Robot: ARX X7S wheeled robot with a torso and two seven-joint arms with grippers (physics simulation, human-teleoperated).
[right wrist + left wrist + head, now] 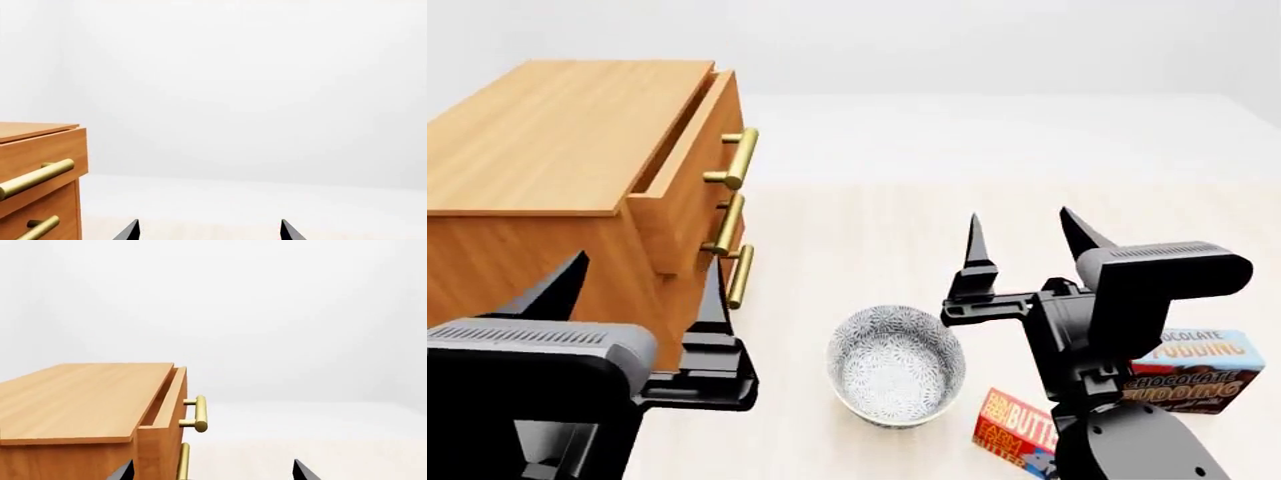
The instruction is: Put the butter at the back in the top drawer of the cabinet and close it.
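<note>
The orange-brown cabinet (547,150) stands at the left. Its top drawer (694,165) is pulled out a short way, and a narrow gap shows behind the drawer front (170,400). The brass handle (199,414) juts from that front. The red and yellow butter (1014,420) lies on the floor at the lower right, partly hidden by my right arm. My left gripper (641,275) hangs open beside the cabinet's near corner, holding nothing. My right gripper (1024,225) is open and empty above the floor, past the butter. In the wrist views, both the left gripper (212,470) and the right gripper (209,230) show only the fingertips, spread wide.
A patterned bowl (894,365) sits between my two arms. A brown-and-blue Chocolate Pudding box (1194,375) lies right of the butter. Two lower drawers with brass handles (737,275) sit under the top one. The right wrist view shows the cabinet (40,170) at one edge.
</note>
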